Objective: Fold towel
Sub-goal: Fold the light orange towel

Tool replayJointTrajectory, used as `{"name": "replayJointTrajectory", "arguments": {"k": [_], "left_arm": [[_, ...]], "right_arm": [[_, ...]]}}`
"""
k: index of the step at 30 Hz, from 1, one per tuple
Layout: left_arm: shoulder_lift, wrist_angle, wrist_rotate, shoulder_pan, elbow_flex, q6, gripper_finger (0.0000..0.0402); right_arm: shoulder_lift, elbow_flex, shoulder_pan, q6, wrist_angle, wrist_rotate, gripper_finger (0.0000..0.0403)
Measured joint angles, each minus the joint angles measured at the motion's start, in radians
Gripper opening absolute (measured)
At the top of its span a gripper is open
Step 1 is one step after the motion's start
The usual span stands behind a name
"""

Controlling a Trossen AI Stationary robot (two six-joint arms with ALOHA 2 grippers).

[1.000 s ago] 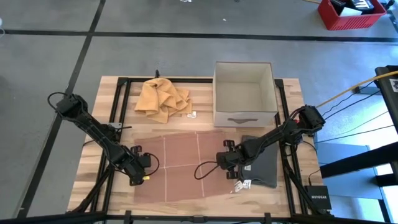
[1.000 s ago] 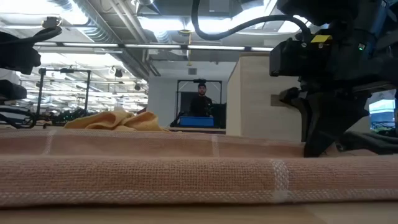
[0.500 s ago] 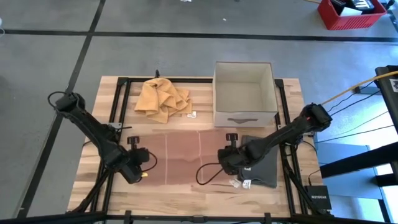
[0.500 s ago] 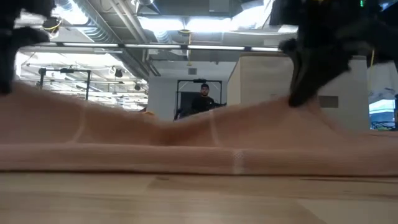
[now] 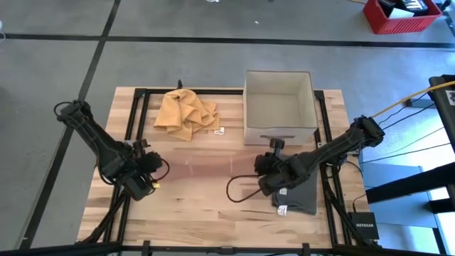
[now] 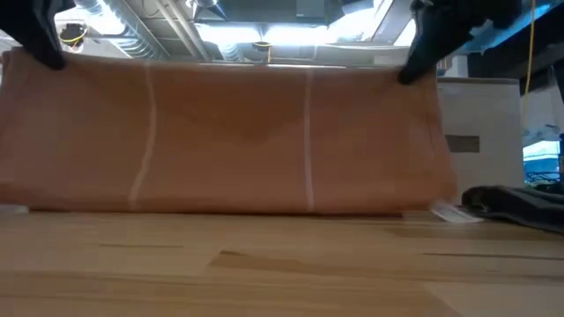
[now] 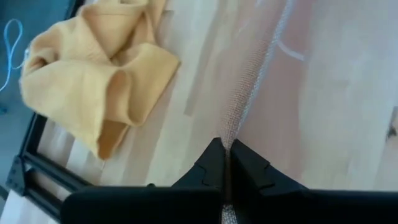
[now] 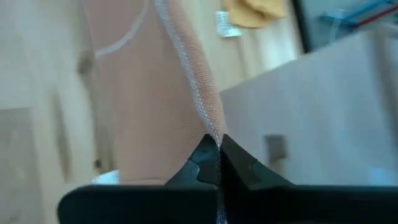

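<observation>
The pinkish-brown towel (image 6: 238,141) with pale stripes hangs as an upright sheet between my two grippers, and its lower edge (image 6: 229,210) rests on the wooden table. In the high view the towel (image 5: 206,169) is a blurred band. My left gripper (image 5: 146,171) is shut on its upper left corner, also in the low view (image 6: 40,44). My right gripper (image 5: 266,171) is shut on the upper right corner, likewise in the low view (image 6: 421,57). My left gripper pinches the towel's top edge at its left end (image 7: 231,140) between the two fingers, slanting down from the table's left. One layer or several, I cannot tell. The towel hangs below, fairly taut along the top. My right gripper pinches the top edge at its right end (image 8: 211,134) between the two fingers, slanting down from the table's right. The number of layers does not show. The towel hangs below it, lower edge on the table.
A crumpled yellow cloth (image 5: 186,114) lies at the far left of the table. An open beige box (image 5: 279,107) stands at the far right. A folded grey cloth (image 5: 302,192) with a white tag lies near the right edge. Bare wood shows at the near side.
Both grippers have risen, drifted a little toward the far edge and tipped less steeply down, staying shut. The towel, flat on the table a second ago, has been drawn up into a hanging sheet. Its top went up with the grippers while its lower edge stayed on the table.
</observation>
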Motion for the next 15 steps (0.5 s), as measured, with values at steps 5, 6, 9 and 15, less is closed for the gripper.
{"name": "replayJointTrajectory", "arguments": {"k": [5, 6, 9, 15], "left_arm": [[-0.034, -0.018, -0.052, 0.000, 0.000, -0.031, 0.0001], [-0.038, -0.019, -0.056, 0.000, 0.000, -0.030, 0.0001], [-0.049, -0.018, -0.058, 0.000, 0.000, -0.031, 0.0001], [-0.051, 0.053, -0.021, -0.025, 0.048, -0.018, 0.0001]], "right_arm": [[0.000, 0.065, 0.000, 0.094, -0.097, 0.090, 0.0001], [-0.001, 0.075, 0.000, 0.103, -0.108, 0.094, 0.0001], [0.000, 0.099, 0.002, 0.119, -0.124, 0.088, 0.0001], [0.000, 0.156, 0.057, 0.139, -0.130, -0.009, 0.0001]]}}
